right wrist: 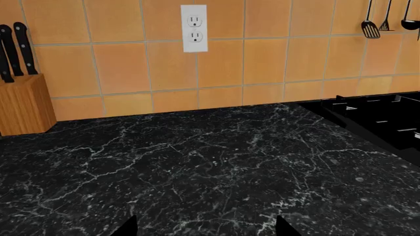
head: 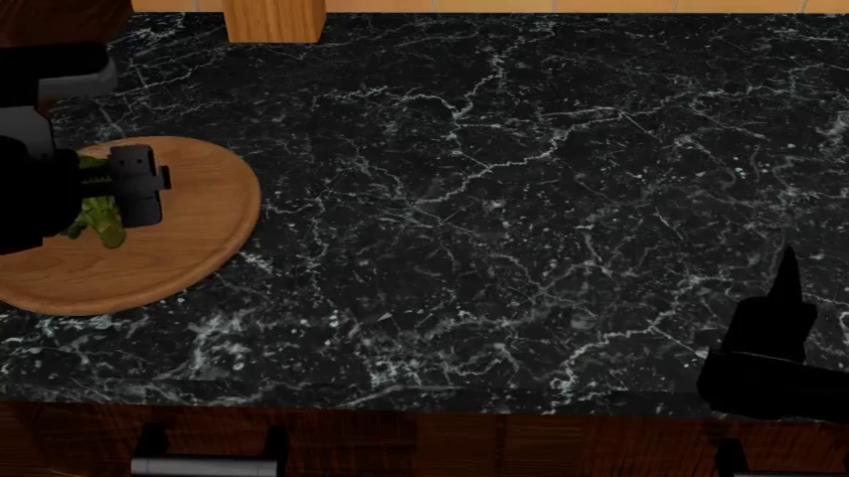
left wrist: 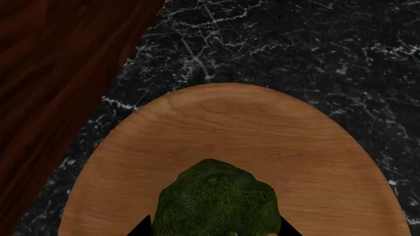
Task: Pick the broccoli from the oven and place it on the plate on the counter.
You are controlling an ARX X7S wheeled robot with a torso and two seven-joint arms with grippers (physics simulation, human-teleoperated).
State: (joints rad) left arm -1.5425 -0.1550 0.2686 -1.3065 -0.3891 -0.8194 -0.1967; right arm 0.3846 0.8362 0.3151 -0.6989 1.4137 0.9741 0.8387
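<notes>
The broccoli [left wrist: 217, 199], a bumpy dark-green floret, sits between the two black fingertips of my left gripper [left wrist: 215, 227], which touch its sides. It is over the round light-brown wooden plate [left wrist: 229, 125]. In the head view the plate [head: 173, 248] lies at the left of the black marble counter [head: 504, 199], with the left gripper [head: 117, 199] and the broccoli [head: 99, 219] above its middle. My right gripper [head: 785, 298] hovers at the counter's near right; its fingers stand apart with nothing between them [right wrist: 206, 227]. The oven is out of view.
A wooden knife block [right wrist: 23, 103] stands at the tiled back wall, near a wall outlet [right wrist: 194, 28]. A black stovetop [right wrist: 380, 118] lies to the right, with hanging utensils [right wrist: 371, 19] above. Reddish-brown drawers with silver handles [head: 206, 462] run below the counter edge.
</notes>
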